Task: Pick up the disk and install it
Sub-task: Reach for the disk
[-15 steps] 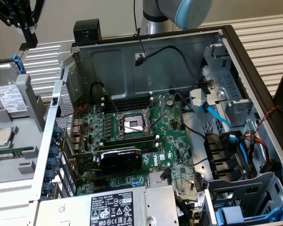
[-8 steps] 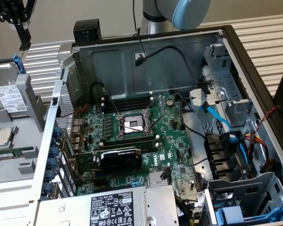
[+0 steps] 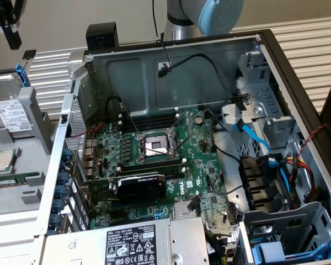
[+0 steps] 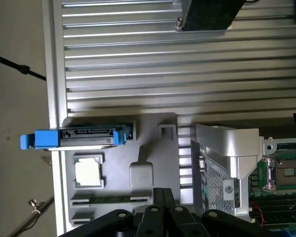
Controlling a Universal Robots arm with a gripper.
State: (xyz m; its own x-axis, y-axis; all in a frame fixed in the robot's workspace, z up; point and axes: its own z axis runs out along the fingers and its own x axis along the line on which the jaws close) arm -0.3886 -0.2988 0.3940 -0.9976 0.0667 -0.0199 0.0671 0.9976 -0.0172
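Disk (image 4: pixel 84 137) not yet picked up.
The gripper (image 4: pixel 163 197) hangs empty, fingers pressed together; the disk stands below, apart from it, in the grey holder (image 4: pixel 153 148), the open computer case (image 3: pixel 209 138) alongside.

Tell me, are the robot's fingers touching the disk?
Apart. In the wrist view the shut fingers hang well clear of the disk, with bare grey tray showing between them.

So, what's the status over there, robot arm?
Gripper, jaws shut, empty, hanging over the grey tray. Grey hard drive in blue plastic carrier sits on edge in tray, untouched. Nothing between them.
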